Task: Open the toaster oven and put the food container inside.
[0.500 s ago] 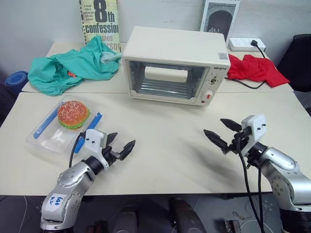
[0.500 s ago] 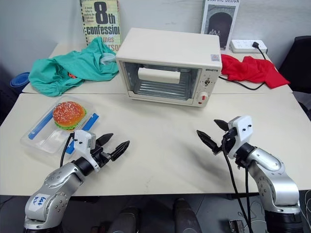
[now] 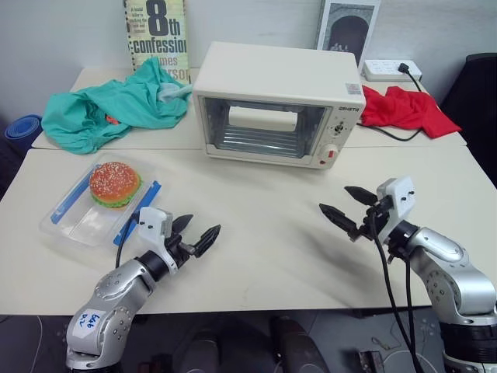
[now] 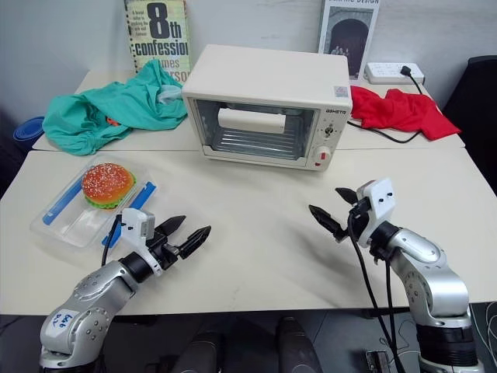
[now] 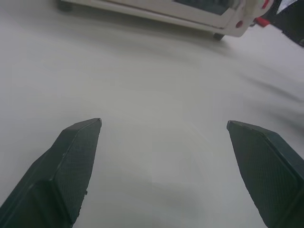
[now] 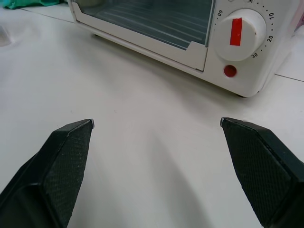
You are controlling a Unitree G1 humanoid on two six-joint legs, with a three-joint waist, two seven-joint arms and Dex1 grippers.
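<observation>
Two grippers hover over the near half of the bench (image 3: 264, 256), both spread wide with nothing between the fingers. In the left eye view the left gripper (image 3: 196, 233) sits toward the near left corner, and the right gripper (image 3: 348, 208) toward the near right edge, with a broad bare stretch of bench top between them. The toaster oven (image 3: 278, 105) stands at the middle of the far edge, door shut, straddling the seam with a second table behind; open surface runs from its front to both grippers. The food container (image 3: 97, 206) lies near the left edge, its lid off, holding a hamburger (image 3: 115, 183) at its far end, just beyond the left gripper but apart from it. A green cloth (image 3: 109, 109) lies to the left of the oven, a red cloth (image 3: 404, 109) to its right, a power strip (image 3: 392, 70) near the far right corner, and two books (image 3: 159, 35) lean on the wall. In the left wrist view the fingers (image 5: 66, 166) stand wide apart above bare bench, the oven's lower front edge far ahead. In the right wrist view the fingers (image 6: 61, 161) are equally wide, with clear surface up to the oven's door frame, its timer knob (image 6: 240, 34) and red light (image 6: 230, 71).
</observation>
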